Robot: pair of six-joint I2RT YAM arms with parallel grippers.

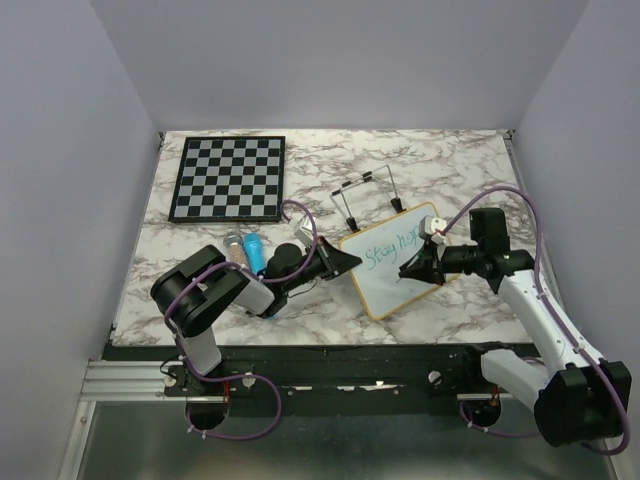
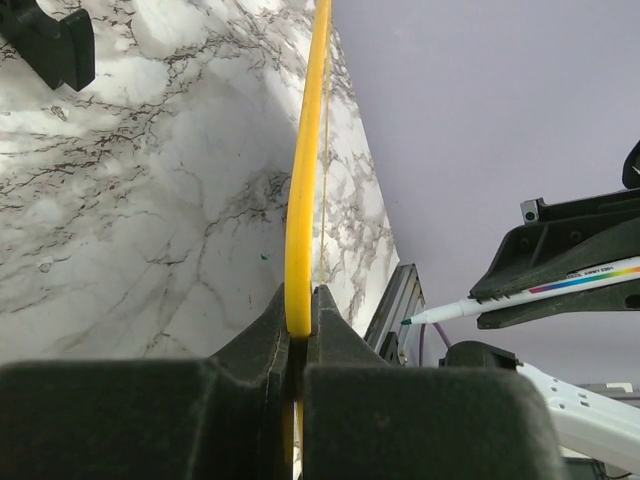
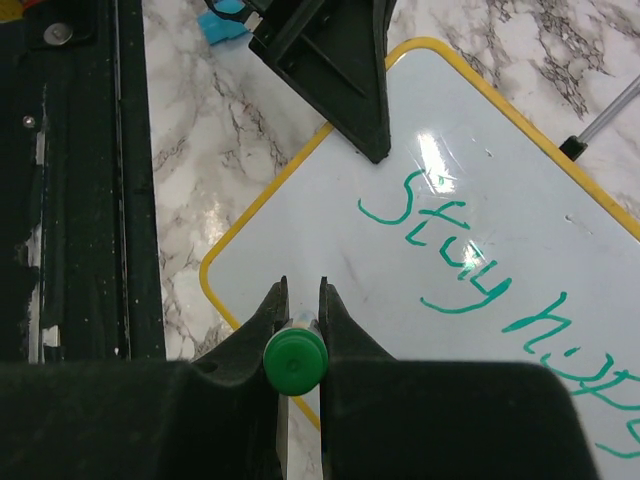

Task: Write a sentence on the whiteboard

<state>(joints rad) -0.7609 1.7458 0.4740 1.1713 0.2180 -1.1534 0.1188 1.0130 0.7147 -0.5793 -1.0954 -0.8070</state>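
Robotics lab cell, plain lilac walls [image 1: 60, 150] around a marble-print table [image 1: 450, 160], aluminium rail [image 1: 120, 378], two bolted robot arms [image 1: 545, 320]

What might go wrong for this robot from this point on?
1. The left end effector pinches only the thin rim of the whiteboard, so pressure from the marker in the right end effector might make the board slip or pivot.
2. The green writing runs close to the board's edge, so later letters may get cramped.
3. The wire stand lies just beyond the board, and a shifted board might knock it.
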